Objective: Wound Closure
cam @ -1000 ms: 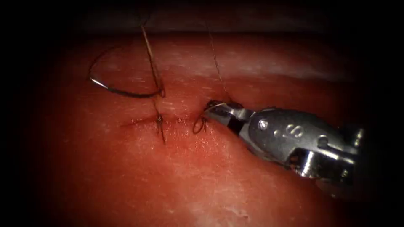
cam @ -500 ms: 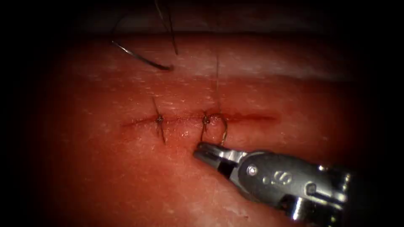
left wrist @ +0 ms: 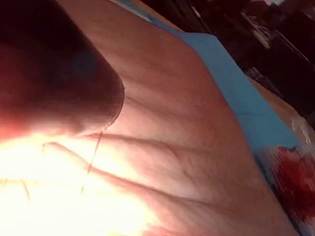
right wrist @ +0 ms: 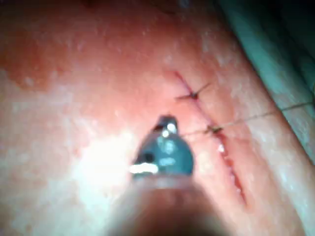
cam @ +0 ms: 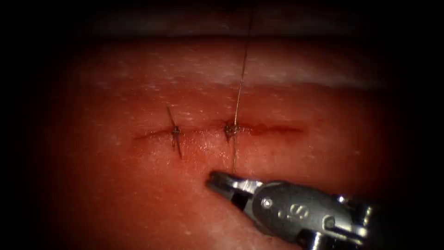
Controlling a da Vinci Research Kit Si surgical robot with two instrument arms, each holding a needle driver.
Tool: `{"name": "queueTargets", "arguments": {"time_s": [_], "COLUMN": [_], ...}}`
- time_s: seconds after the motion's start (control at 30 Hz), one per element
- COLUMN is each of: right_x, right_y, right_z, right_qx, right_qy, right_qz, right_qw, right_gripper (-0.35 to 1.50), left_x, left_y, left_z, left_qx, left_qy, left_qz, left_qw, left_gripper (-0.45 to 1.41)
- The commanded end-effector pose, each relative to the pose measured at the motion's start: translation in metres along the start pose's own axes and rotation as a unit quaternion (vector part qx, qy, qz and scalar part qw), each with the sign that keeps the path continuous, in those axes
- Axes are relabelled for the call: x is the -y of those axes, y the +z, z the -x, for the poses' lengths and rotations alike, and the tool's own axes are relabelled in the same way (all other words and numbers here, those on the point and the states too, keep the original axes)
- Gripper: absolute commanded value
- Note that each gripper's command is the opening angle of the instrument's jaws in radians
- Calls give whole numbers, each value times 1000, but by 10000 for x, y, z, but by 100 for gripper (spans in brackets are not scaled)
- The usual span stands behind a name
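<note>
The tissue (left wrist: 187, 147) lies on a blue sheet (left wrist: 246, 98).

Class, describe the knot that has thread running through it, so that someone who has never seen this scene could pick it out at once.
Find the cut running across the tissue. Two knots sit on it; take the right knot, above the right tool. Unlike the left knot with its short cut ends, a long taut thread runs up from it and down to the tool's shut jaws.
</note>
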Motion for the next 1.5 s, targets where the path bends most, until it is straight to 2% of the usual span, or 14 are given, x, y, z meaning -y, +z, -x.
{"name": "queueTargets", "arguments": {"time_s": [0.03,0.17,0.3,0.53,0.7,1.2,1.27,1.3,1.33,1.37,1.4,1.43,1.5], "right_x": [6,11,19,36,49,47,45,43,41,37,37,31,21], "right_y": [7,5,2,8,16,18,19,18,17,13,13,8,1], "right_z": [0,0,1,11,16,18,15,11,8,2,2,-4,-11], "right_qx": [-1,1,9,27,35,43,35,27,23,18,18,9,1], "right_qy": [-1,-2,-5,-14,-19,-20,-18,-16,-14,-11,-11,-4,11], "right_qz": [-2,-4,-8,-17,-25,-27,-27,-24,-19,-6,-6,0,1], "right_qw": [1000,1000,1000,999,999,998,999,999,999,1000,1000,1000,1000], "right_gripper": [-35,-35,-35,-35,-35,-35,-35,-35,5,71,71,101,114], "left_x": [14,22,15,14,21,26,25,22,20,18,18,14,8], "left_y": [6,18,33,45,55,59,57,52,48,37,37,18,-1], "left_z": [-6,-14,-23,-30,-36,-38,-37,-34,-32,-25,-25,-17,-8], "left_qx": [7,36,56,72,82,78,71,58,50,32,32,6,-12], "left_qy": [14,65,102,133,141,134,130,105,89,54,54,14,-13], "left_qz": [-5,-12,-23,-36,-37,-40,-32,-16,-9,10,10,27,45], "left_qw": [1000,997,993,988,986,987,989,993,995,998,998,1000,999], "left_gripper": [-35,-35,-35,-35,-35,-35,-35,-35,-35,-35,-35,-35,-35]}}
